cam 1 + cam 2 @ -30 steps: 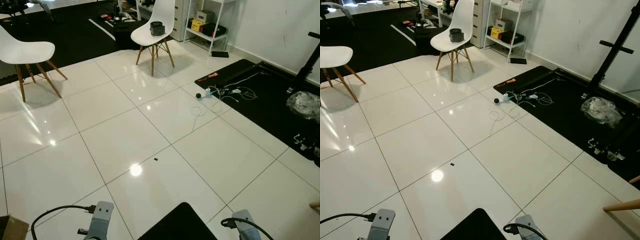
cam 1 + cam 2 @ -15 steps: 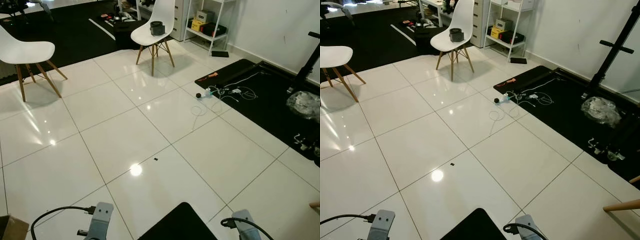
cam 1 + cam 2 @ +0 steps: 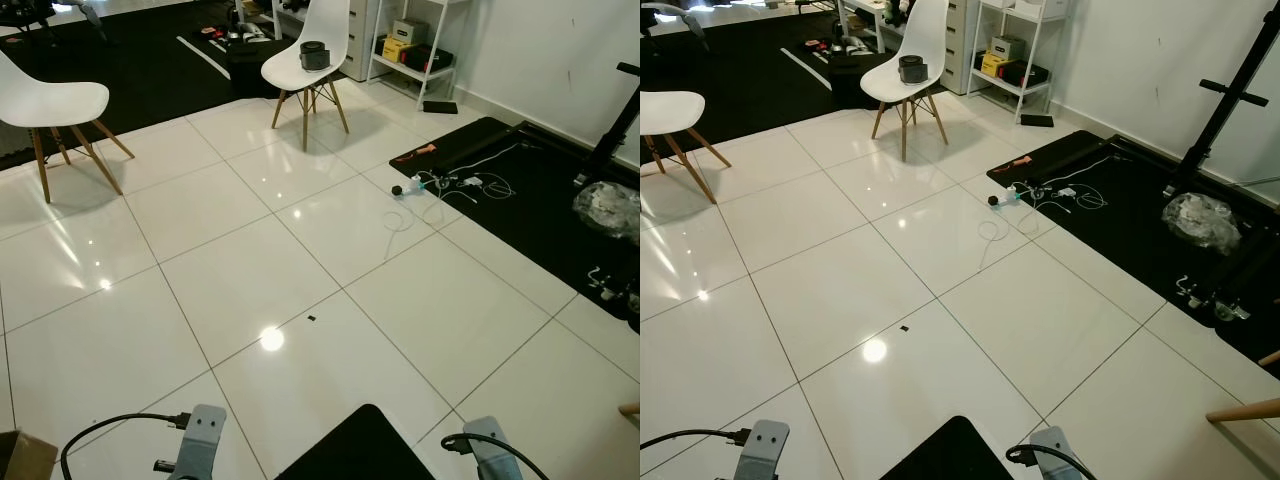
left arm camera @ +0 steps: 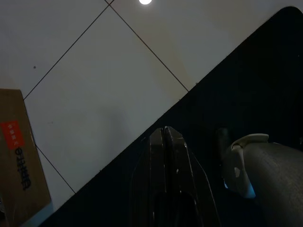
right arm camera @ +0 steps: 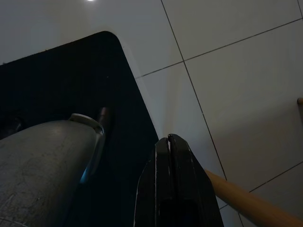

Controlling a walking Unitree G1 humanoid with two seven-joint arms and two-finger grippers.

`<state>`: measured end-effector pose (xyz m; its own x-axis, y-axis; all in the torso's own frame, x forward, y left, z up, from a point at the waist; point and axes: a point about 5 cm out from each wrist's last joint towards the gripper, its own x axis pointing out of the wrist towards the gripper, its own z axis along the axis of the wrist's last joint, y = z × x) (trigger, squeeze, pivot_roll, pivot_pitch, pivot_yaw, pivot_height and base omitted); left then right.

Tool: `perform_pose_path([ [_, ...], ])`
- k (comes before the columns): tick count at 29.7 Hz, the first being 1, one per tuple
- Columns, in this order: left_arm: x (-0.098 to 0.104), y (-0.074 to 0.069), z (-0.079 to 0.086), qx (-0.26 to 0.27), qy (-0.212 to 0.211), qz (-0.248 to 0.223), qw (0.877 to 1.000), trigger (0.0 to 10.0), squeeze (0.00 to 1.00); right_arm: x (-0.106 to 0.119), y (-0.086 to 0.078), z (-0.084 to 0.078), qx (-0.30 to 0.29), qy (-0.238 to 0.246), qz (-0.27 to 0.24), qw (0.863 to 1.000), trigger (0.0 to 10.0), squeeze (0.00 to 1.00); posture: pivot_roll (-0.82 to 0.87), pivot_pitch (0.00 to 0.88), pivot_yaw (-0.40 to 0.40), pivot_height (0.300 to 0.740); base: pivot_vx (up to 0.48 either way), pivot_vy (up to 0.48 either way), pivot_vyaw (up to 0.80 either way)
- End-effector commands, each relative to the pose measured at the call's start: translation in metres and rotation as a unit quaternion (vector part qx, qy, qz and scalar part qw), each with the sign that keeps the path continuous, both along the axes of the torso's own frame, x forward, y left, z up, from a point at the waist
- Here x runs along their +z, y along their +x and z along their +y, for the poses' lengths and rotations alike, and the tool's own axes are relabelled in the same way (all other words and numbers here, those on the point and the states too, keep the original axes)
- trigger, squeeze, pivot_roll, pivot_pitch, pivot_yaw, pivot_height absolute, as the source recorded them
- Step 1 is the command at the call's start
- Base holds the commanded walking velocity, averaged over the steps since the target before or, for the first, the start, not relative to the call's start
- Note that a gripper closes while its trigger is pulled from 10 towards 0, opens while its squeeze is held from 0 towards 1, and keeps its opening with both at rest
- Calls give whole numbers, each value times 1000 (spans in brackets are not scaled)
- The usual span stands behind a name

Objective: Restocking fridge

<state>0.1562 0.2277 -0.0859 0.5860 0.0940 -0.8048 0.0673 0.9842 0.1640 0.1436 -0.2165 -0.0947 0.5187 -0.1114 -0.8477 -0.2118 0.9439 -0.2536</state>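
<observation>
Here no fridge or stock sits ahead across the tile floor [image 3: 300,260], so neither arm is nearer anything: left end effector [image 4: 166,137] and right end effector [image 5: 169,144] hang pressed closed and empty, pointing floorward.

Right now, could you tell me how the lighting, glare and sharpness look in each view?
Eye views: sharp, evenly lit, with lamp glare on the glossy tiled floor. Left wrist view: dim, the left gripper murky. Right wrist view: dark too, the right gripper silhouetted against paler tiles.
</observation>
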Motion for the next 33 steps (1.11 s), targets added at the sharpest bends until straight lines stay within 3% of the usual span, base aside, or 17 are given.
perform_pose_path([
  [1,-1,-5,4,0,7,11,1000,10000,0,2,5,1,-6,1,-18,1000,10000,0,22,43,-24,740,0,0,0],
  [4,3,2,7,7,8,-11,1000,10000,0,7,15,1,-15,5,-47,999,10000,0,20,42,-23,740,0,0,0],
  [6,12,19,10,26,2,-48,998,10000,0,14,27,-1,-33,11,-81,996,10000,0,19,41,-22,740,0,0,0],
  [9,40,63,11,16,-2,-150,989,10000,0,32,56,-3,-58,28,-157,985,10000,0,21,38,-20,740,0,0,0],
  [11,54,79,7,-5,-1,-194,981,10000,0,40,69,-3,-58,30,-187,980,10000,0,22,38,-19,740,0,0,0],
  [12,70,97,1,-23,-4,-244,970,10000,0,52,83,-4,-62,37,-225,972,10000,0,23,37,-19,740,0,0,0],
  [13,70,97,1,-23,-4,-244,970,10000,0,52,83,-4,-62,37,-225,972,10000,0,23,37,-19,740,0,0,0],
  [15,94,117,-14,-38,-15,-316,948,10000,0,74,108,-6,-66,44,-290,954,10000,0,29,35,-20,740,0,0,0],
  [20,135,144,-30,-51,-26,-405,912,10000,0,122,145,-15,-60,40,-405,912,10000,0,36,35,-23,740,0,0,0],
  [21,135,144,-30,-51,-26,-405,912,10000,0,122,145,-15,-60,40,-405,912,10000,0,36,35,-23,740,0,0,0],
  [22,156,153,-34,-66,-25,-444,893,10000,0,149,161,-18,-52,38,-460,886,10000,0,37,38,-23,740,0,0,0],
  [25,171,159,-38,-95,-13,-472,876,10000,0,174,173,-22,-51,44,-504,861,10000,0,36,38,-22,740,0,0,0],
  [29,165,155,-42,-103,-24,-455,884,10000,0,173,174,-23,-50,46,-499,864,10000,0,32,41,-20,740,0,0,0],
  [33,135,142,-37,-83,-25,-396,914,10000,0,138,156,-23,-52,30,-433,899,10000,0,39,46,-21,740,0,0,0],
])
